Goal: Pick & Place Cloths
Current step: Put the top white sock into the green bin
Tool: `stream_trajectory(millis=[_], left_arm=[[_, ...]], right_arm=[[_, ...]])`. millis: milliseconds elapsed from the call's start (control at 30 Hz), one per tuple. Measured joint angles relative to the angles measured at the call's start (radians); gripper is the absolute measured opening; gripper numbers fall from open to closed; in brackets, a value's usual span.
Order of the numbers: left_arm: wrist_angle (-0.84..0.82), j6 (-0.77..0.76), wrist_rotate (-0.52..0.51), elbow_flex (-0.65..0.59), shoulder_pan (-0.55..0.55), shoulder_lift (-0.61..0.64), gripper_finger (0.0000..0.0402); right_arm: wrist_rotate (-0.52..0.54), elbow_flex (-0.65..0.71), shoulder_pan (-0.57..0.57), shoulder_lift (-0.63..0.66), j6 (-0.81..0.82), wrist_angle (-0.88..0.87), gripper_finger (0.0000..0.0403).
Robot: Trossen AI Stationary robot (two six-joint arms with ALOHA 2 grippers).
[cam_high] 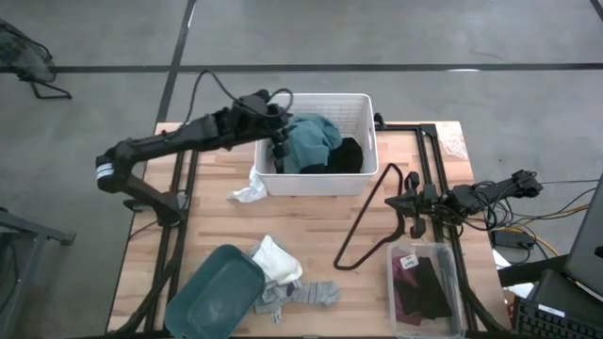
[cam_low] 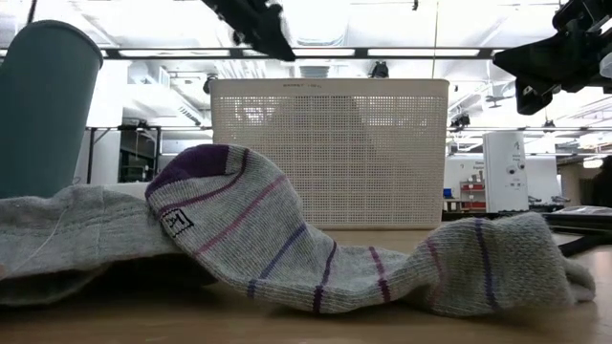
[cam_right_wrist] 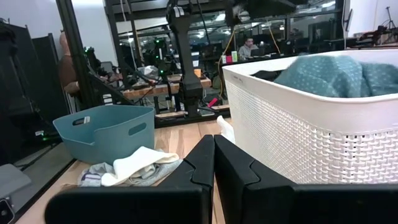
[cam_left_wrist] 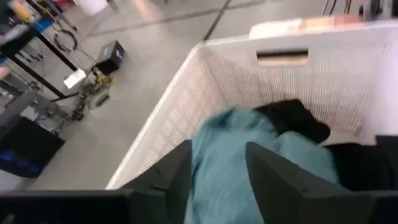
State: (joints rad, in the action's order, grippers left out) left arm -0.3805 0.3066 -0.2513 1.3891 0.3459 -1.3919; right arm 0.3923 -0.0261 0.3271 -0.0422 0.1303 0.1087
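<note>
Left claw (cam_high: 279,149) hangs over white basket (cam_high: 358,181), fingers apart above teal cloth (cam_high: 311,143), gripping nothing. Right claw (cam_high: 407,203) shut, idle by counter (cam_high: 217,212) edge. Cloth soft, light, floppy; pinch a raised fold.

Bare wood between white basket (cam_high: 316,179) and teal bin (cam_high: 217,292); white cloth (cam_high: 248,191), grey socks (cam_high: 301,294) alongside

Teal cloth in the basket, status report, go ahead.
Left pincer open over teal cloth in white basket. Right pincer shut, parked at table's right side. Nothing blocking.
</note>
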Motion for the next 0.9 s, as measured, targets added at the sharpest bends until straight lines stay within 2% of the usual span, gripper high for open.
stream_trajectory(millis=[100,233,467,900], left_arm=[[-0.016,-0.042,-0.034,0.0,-0.001,0.059,0.0181],[-0.098,-0.13,-0.112,-0.002,-0.001,0.126,0.019],[-0.266,-0.234,-0.117,-0.017,-0.001,0.2,0.019],[-0.179,-0.306,-0.117,-0.259,-0.001,0.329,0.019]], right_arm=[[0.0,0.0,0.0,0.0,0.0,0.0,0.0008],[0.0,0.0,0.0,0.0,0.0,0.0,0.0008],[0.0,0.0,0.0,0.0,0.0,0.0,0.0008],[0.0,0.0,0.0,0.0,0.0,0.0,0.0008]])
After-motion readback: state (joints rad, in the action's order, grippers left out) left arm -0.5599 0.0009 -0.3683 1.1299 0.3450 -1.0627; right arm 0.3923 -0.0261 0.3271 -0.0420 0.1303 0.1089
